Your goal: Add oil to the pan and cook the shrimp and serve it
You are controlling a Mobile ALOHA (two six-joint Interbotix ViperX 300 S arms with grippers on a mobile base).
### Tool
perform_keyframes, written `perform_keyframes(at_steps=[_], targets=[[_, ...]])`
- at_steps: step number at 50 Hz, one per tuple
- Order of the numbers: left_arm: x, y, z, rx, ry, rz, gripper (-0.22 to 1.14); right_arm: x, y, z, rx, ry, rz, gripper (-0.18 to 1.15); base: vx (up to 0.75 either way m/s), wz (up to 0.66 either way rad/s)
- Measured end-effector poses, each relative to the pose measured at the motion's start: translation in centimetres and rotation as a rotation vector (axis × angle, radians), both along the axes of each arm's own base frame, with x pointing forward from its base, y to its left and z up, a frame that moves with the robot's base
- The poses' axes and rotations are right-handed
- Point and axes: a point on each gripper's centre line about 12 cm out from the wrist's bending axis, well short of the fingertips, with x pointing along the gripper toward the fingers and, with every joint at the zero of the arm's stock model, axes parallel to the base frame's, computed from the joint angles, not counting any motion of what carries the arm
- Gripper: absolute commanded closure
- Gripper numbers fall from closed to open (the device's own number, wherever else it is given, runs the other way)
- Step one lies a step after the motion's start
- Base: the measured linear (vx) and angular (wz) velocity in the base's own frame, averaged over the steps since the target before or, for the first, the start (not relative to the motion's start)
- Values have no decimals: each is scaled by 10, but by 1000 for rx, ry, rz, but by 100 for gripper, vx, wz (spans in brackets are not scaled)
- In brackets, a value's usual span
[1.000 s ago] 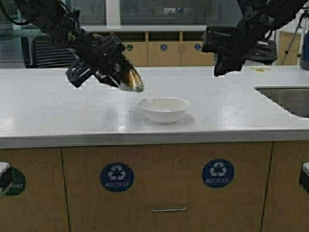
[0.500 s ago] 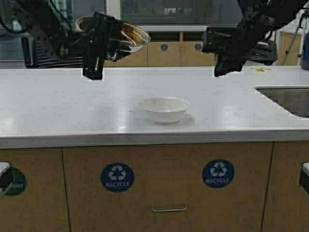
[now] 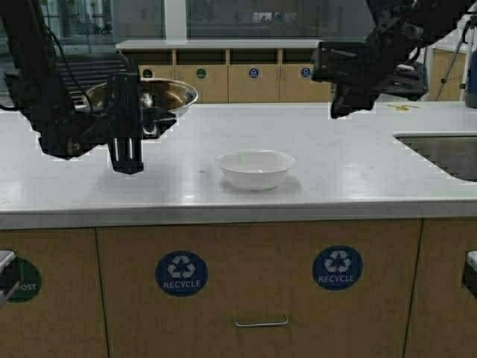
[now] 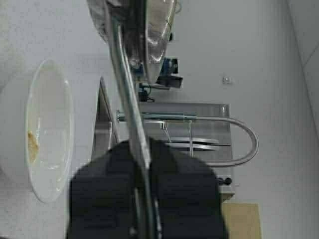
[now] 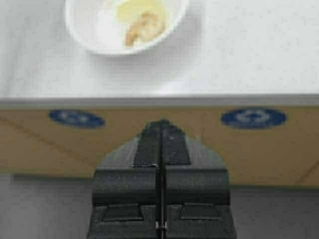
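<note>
Over the left part of the tabletop (image 3: 358,179) the left pincer (image 3: 127,145) was clamped on the pan (image 3: 145,95), holding it level and clear of the surface, open side up. From where I stood its inside looked bare, though I could not see all of it. Near the middle of the tabletop, closer to the front edge, sat the white bowl (image 3: 255,168), and the shrimp (image 5: 142,26) lay in it, a pale browned curl beside a yellowish smear. So cooking and serving looked done; I judged that only setting the pan down was left. The oil jug was nowhere in sight. Above the right part of the tabletop, short of the sink (image 3: 447,153) at its right edge, the right pincer (image 3: 344,78) hung in the air with its jaws pressed together on nothing
</note>
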Motion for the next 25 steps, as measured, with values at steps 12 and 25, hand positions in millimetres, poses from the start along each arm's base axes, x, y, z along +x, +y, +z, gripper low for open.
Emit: perform_keyframes(at_steps=[12,25], targets=[[-9,-3,-29,15,58,-19,88,0,0,0,1,0,-1,90,0,0],[-25,5,-53,32,135,-11,88,0,0,0,0,2,-1,90,0,0]])
